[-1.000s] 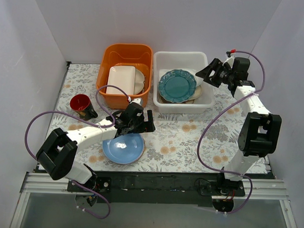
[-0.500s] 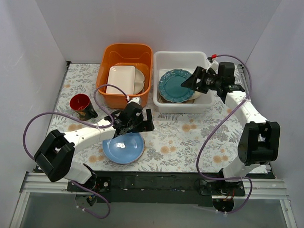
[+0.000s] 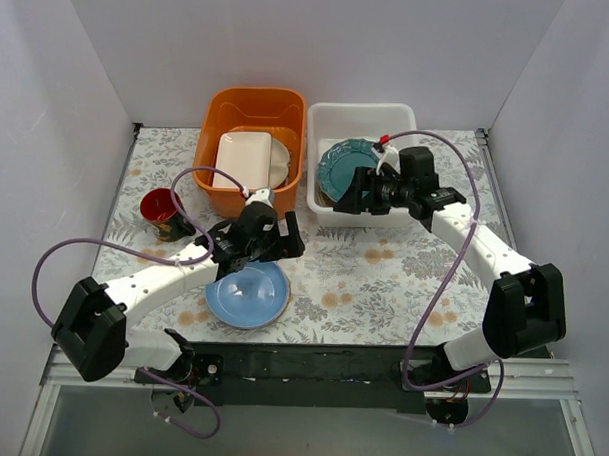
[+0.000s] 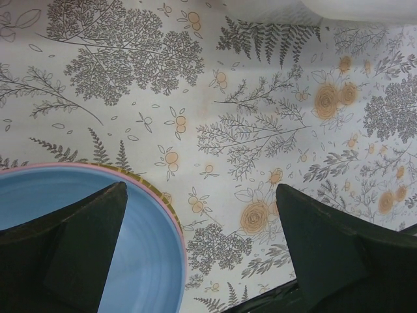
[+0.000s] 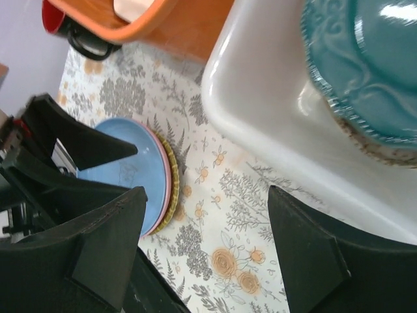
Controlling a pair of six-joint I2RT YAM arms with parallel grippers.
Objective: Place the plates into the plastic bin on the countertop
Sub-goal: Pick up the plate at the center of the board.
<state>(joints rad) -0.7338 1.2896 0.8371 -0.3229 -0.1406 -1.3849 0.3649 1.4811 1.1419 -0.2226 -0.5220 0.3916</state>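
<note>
A stack of plates, light blue (image 3: pixel 247 296) on top with pink and yellow-patterned rims under it, lies on the countertop (image 3: pixel 383 281) near the front. My left gripper (image 3: pixel 264 255) hovers open over the stack's back right edge; in the left wrist view the blue plate (image 4: pixel 85 215) lies under the left finger and my gripper (image 4: pixel 201 189) holds nothing. The plastic bin (image 3: pixel 410 207) holds a teal scalloped plate (image 3: pixel 345 167) on top of others. My right gripper (image 3: pixel 348 198) stands open and empty above the bin's front wall (image 5: pixel 260 98), beside the teal plate (image 5: pixel 365 59).
An orange tub (image 3: pixel 220 115) with a cream rectangular dish (image 3: pixel 243 158) stands left of the bin. A red cup (image 3: pixel 163 209) sits at the far left. White walls close in the left, back and right sides. The right wrist view shows the left gripper's fingers (image 5: pixel 71 140) over the blue plate (image 5: pixel 124 173).
My right arm has swung from the bin's back right corner, leftward and forward across the bin to its front wall. The left gripper has shifted slightly back and left, still open.
</note>
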